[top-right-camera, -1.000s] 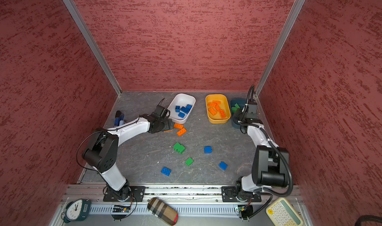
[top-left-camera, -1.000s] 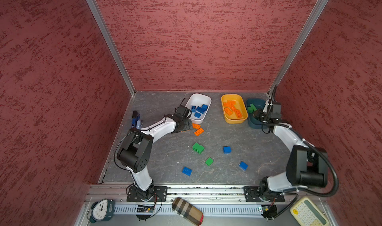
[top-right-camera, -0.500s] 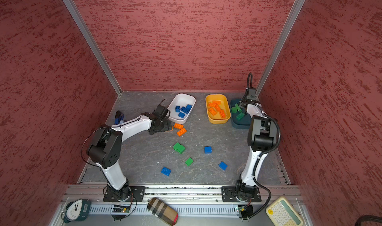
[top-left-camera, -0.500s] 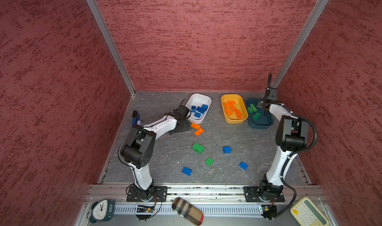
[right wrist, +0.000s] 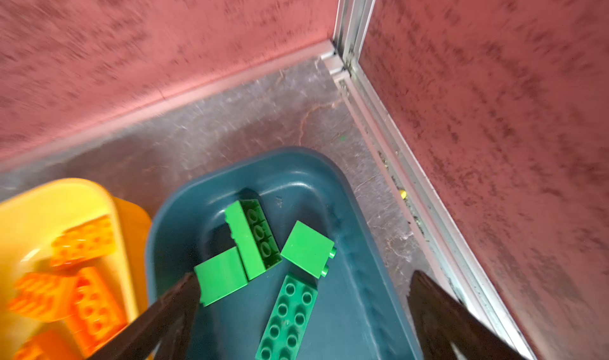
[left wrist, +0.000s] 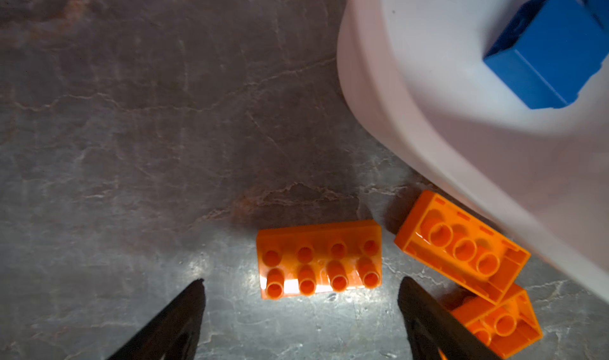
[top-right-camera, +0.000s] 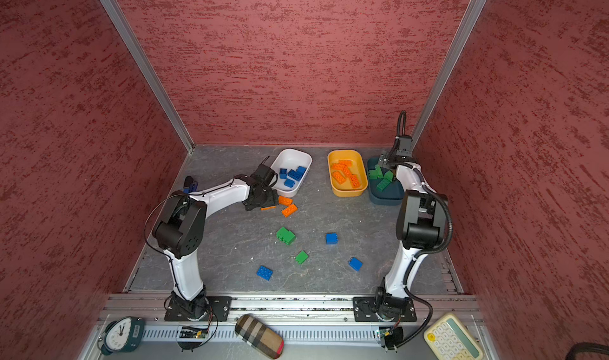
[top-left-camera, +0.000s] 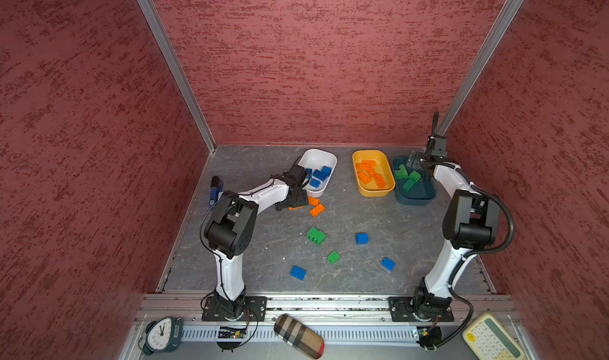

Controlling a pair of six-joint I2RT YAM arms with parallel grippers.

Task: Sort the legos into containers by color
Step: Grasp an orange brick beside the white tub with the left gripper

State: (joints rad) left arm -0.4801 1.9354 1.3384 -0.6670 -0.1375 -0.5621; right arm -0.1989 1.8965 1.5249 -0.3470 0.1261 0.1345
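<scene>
Left wrist view: the orange oblong eight-stud plastic brick [left wrist: 319, 259] lies studs-up on the grey stone-patterned worktop [left wrist: 131, 111]. My left hand [left wrist: 300, 286] is spread to either side of it and not yet touching. Two more orange bricks [left wrist: 461, 246] lie just beside it, hollow side up, close under the wall of the white rounded plastic tub [left wrist: 412, 127] that holds blue bricks [left wrist: 543, 55].

The real change is on the other arm. A second ago my right hand [right wrist: 304, 276] was almost pressed together over the dark teal plastic tub [right wrist: 296, 152]. Now it hangs spread and empty over that tub, with the green bricks [right wrist: 250, 236] lying loose inside. I take that as a green one just dropped home.

My left hand has hardly moved from the orange cluster and has only begun to narrow, so orange is next, for the yellow-orange plastic tub [top-left-camera: 372, 190]. In both top views, two loose green bricks [top-left-camera: 315, 235] and three loose blue bricks [top-left-camera: 361, 238] wait mid-worktop.
</scene>
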